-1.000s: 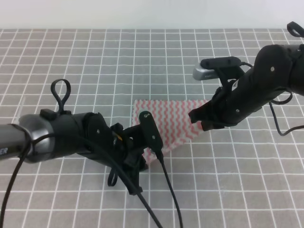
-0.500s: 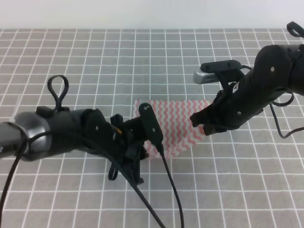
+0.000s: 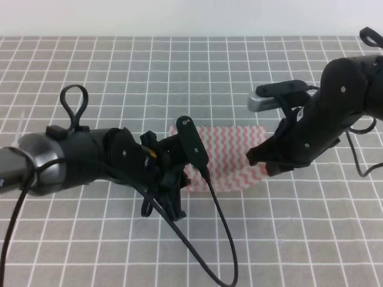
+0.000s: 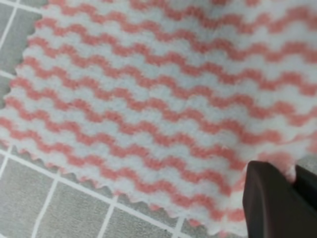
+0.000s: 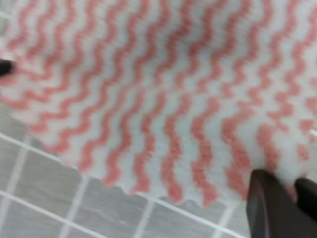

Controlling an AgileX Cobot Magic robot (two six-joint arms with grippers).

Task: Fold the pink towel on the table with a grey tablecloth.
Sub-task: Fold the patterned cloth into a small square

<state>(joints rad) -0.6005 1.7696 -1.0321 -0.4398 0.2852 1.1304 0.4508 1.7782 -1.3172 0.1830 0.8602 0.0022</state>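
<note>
Both claws, left [image 4: 277, 201] and right [image 5: 280, 198], clenched on near corners of thin pink-white zigzag towel [image 3: 230, 158], 6 o'clock edge; we judge it limp, light, corner-grip best.

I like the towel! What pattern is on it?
The pink towel has wavy pink-red and white zigzag stripes, clearest in the left wrist view.

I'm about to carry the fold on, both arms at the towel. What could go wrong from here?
1. Each gripper seems to pinch only a corner of the pink towel: left gripper, right gripper. A corner could slip out.
2. If the arms move unevenly, the fold may come out skewed.
3. The left arm's dangling cable might snag or drag the grey tablecloth.
</note>
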